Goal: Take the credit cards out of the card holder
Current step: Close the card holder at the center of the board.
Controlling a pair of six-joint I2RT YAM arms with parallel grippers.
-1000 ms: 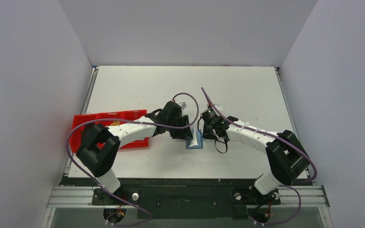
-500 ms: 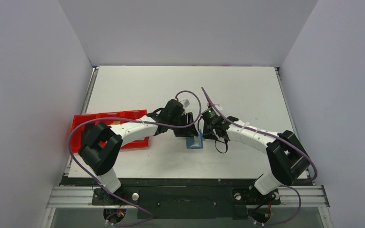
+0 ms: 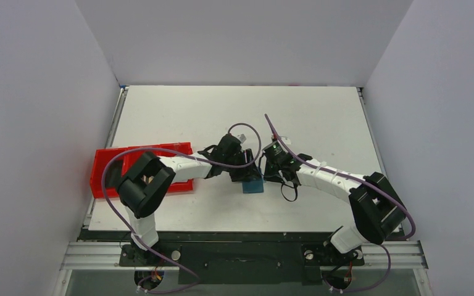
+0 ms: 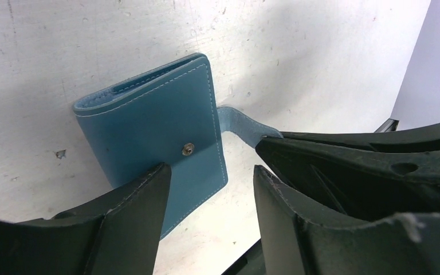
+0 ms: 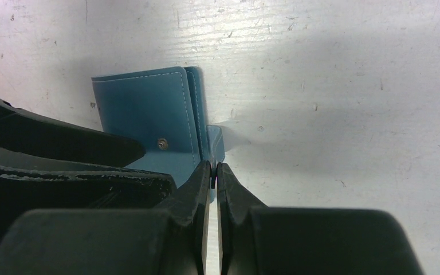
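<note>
Seen from above, both arms reach in from the near edge and meet over the blue card holder (image 3: 253,185). It lies closed on the white tabletop (image 3: 179,111), around the middle and a little toward the near side.

The left gripper (image 3: 242,174) is held open. In its wrist view one of its fingers (image 4: 129,223) is laid over the holder's snap-studded face, and the other stands past the holder's edge, above bare tabletop (whether either touches the leather cannot be told).

The right gripper (image 3: 266,175) is closed to a hairline on the holder's tab (image 5: 216,143), which is drawn out sideways from the folded body.

Compared with a second ago, the left arm's elbow has been swung toward the centre and its gripper brought closer over the holder. The holder, which then showed a pale face, is now seen as darker blue.

Further left, a red tray (image 3: 102,179) is seen at the tabletop's edge, partly hidden by the left arm.
</note>
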